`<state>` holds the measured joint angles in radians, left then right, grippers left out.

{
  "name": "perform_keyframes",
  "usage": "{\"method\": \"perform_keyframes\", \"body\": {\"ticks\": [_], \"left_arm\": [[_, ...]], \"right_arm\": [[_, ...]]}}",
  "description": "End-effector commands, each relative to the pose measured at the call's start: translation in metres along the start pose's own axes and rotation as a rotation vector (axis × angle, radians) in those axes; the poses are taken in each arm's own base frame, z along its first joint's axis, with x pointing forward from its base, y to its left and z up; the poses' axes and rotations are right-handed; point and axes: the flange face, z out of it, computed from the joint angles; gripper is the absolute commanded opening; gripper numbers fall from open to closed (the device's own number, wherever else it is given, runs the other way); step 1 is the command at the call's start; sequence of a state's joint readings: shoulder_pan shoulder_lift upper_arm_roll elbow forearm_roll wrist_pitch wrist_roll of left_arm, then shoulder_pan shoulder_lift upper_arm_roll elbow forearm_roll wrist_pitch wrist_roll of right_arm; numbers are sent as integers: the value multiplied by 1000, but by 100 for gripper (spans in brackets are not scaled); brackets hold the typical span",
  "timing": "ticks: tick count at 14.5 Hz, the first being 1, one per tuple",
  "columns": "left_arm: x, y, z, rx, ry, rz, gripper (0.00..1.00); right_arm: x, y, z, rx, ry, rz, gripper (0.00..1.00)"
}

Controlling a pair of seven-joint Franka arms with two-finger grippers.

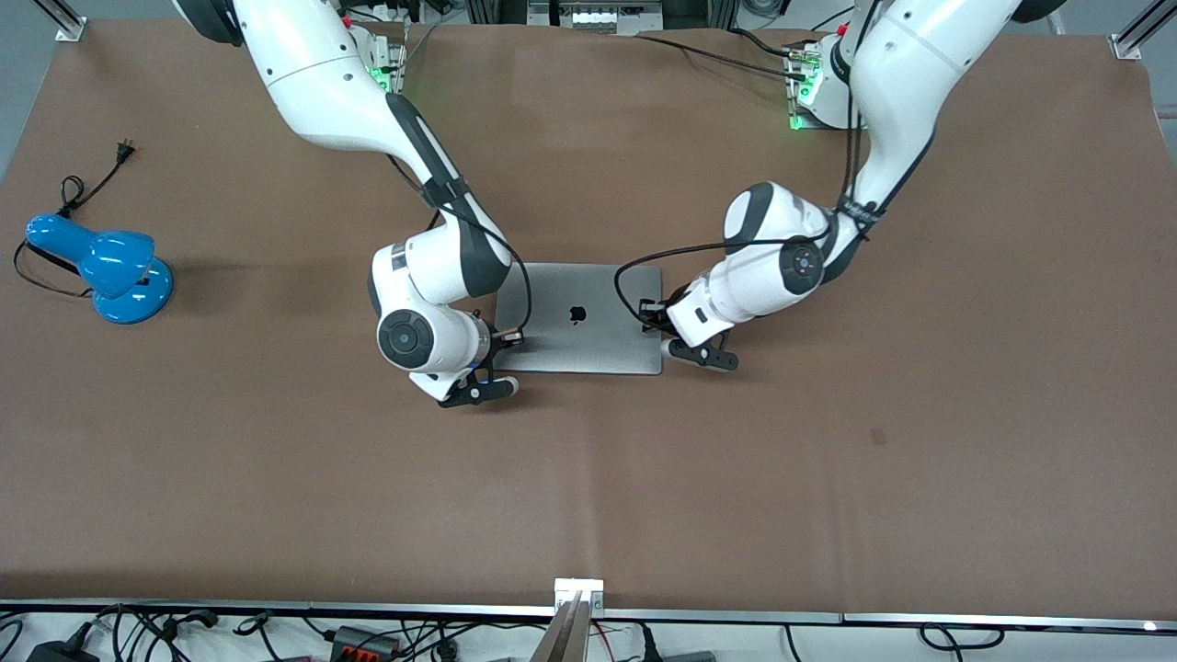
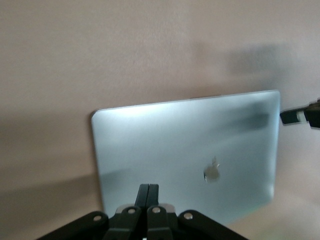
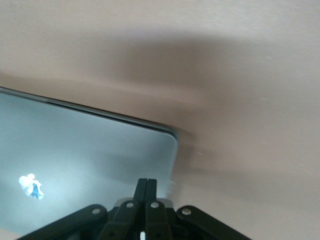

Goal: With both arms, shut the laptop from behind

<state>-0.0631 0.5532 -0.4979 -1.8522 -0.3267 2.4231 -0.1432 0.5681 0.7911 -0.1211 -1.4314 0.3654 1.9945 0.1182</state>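
Note:
The silver-grey laptop [image 1: 588, 342] lies closed and flat in the middle of the table, its lid and dark apple logo facing up. My right gripper [image 1: 511, 338] is shut and empty, with its tips at the lid's edge toward the right arm's end. My left gripper [image 1: 650, 317] is shut and empty, with its tips at the lid's edge toward the left arm's end. The left wrist view shows the lid [image 2: 185, 145] under the shut left gripper [image 2: 148, 188]. The right wrist view shows a lid corner [image 3: 100, 150] under the shut right gripper [image 3: 146, 183].
A blue desk lamp [image 1: 110, 268] with a black cord and plug [image 1: 124, 148] lies near the right arm's end of the brown table [image 1: 828, 478]. The right gripper's tip [image 2: 299, 116] shows past the lid in the left wrist view.

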Motion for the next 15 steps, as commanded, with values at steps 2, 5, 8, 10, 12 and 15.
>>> {"method": "perform_keyframes", "body": {"ticks": [2, 5, 8, 10, 12, 15], "left_arm": [[7, 3, -86, 160, -139, 117, 1], [14, 0, -155, 269, -263, 133, 1], [14, -23, -189, 404, -314, 121, 4], [11, -35, -212, 457, -351, 97, 8], [9, -48, -244, 473, -379, 49, 63], [6, -58, -283, 448, -348, 19, 100]], "right_arm": [[-8, 23, -51, -56, -5, 34, 0], [-16, 52, -112, -110, 43, 59, 15], [-26, 75, -165, -145, 97, 76, 78], [-35, 89, -197, -145, 121, 101, 100], [-45, 109, -231, -141, 157, 134, 100], [-68, 140, -293, -135, 246, 159, 100]]}}
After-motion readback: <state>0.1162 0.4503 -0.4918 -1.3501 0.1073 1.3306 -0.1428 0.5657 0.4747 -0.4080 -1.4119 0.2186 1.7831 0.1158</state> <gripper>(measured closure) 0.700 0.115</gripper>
